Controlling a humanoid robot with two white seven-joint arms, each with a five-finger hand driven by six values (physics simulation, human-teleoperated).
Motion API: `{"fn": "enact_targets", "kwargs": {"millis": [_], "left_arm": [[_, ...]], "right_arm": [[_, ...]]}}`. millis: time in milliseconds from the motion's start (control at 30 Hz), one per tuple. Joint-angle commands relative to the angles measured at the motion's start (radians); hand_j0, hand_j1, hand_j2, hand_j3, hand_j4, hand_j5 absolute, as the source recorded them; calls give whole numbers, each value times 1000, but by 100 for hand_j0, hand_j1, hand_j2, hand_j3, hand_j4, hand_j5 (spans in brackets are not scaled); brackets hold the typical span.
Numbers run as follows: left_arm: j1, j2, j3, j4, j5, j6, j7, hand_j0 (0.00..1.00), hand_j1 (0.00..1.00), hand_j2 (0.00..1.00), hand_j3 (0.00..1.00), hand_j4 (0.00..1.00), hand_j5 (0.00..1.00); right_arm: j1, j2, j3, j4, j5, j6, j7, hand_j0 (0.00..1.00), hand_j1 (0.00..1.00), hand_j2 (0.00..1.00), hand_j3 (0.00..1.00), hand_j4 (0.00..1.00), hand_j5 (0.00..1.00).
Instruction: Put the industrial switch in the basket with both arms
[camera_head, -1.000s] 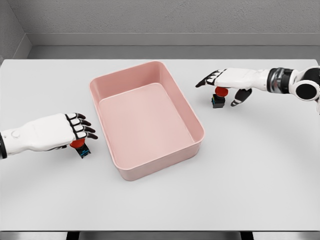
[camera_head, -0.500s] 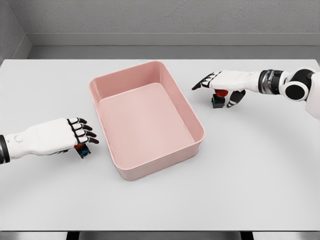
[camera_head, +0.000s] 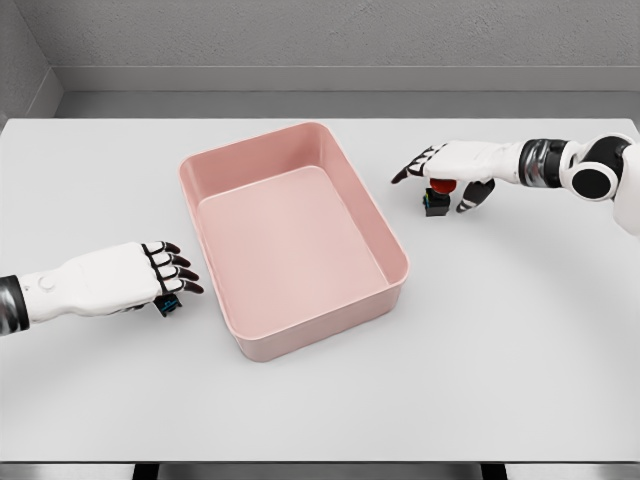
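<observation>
Nearest the camera, the left hand (camera_head: 115, 283) comes in from the lower left edge and lies low over the white table (camera_head: 500, 350), palm down, its black-tipped fingers (camera_head: 172, 274) pointing toward the basket. Just under those fingertips a small industrial switch (camera_head: 166, 304) shows only as a dark body with a blue mark at its lower corner; the hand covers the rest, and the fingers lie over the top of it without clearly closing round it, so whether it is gripped cannot be told from this view. The switch stands on the table just beside the near left wall of the pink basket (camera_head: 393, 283), outside it. The basket is a rounded rectangular tub set at a slant in the middle of the table, its floor bare. Farther back and to the right, the right hand (camera_head: 455, 165) reaches in from the right edge, with its white forearm and a dark wrist band showing. Its fingers stretch forward over a second industrial switch (camera_head: 437, 197), whose red button and dark base with a green spot show beneath the palm, while the thumb hangs down at the switch's right side. Whether that hand is clamped on it cannot be told either. This switch also stands on the table, near the basket's far right corner but apart from it.
</observation>
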Motion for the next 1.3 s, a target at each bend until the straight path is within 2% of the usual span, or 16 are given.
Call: {"fn": "enact_targets", "kwargs": {"millis": [0, 367, 567, 767, 800, 867, 1033, 1167, 1267], "left_arm": [[0, -5, 0, 2, 3, 1, 1, 83, 83, 83, 83, 83, 83], [0, -19, 2, 25, -4, 1, 1, 83, 83, 83, 83, 83, 83], [0, -23, 0, 42, -3, 1, 1, 80, 80, 80, 80, 80, 80], [0, -25, 2, 39, -1, 1, 2, 66, 66, 66, 66, 66, 66], [0, -23, 3, 39, 0, 1, 4, 56, 56, 56, 56, 56, 56], [0, -23, 5, 39, 0, 1, 13, 51, 51, 51, 51, 51, 51], [2, -22, 8, 39, 2, 1, 21, 51, 51, 51, 51, 51, 51], [3, -14, 16, 31, 14, 1, 21, 45, 45, 45, 45, 45, 45], [3, -2, 66, 13, 54, 1, 21, 46, 46, 46, 46, 46, 46]], "right_arm": [[0, 0, -2, 0, -2, 1, 2, 87, 87, 87, 87, 87, 87], [-8, 8, -1, -11, 9, 1, 2, 80, 80, 80, 80, 80, 80], [-8, 8, 1, -12, 10, 1, 2, 72, 72, 72, 72, 72, 72], [-8, 6, 1, -14, 10, 1, 10, 63, 63, 63, 63, 63, 63], [-9, 6, 1, -14, 9, 1, 13, 61, 61, 61, 61, 61, 61], [-9, 6, -1, -14, 9, 1, 25, 57, 57, 57, 57, 57, 57], [-21, 8, -7, -11, 9, 1, 47, 53, 53, 53, 53, 53, 53], [-43, 6, -12, -11, 9, 1, 59, 48, 48, 48, 48, 48, 48], [-52, 5, -12, -11, 9, 1, 62, 48, 48, 48, 48, 48, 48]]}}
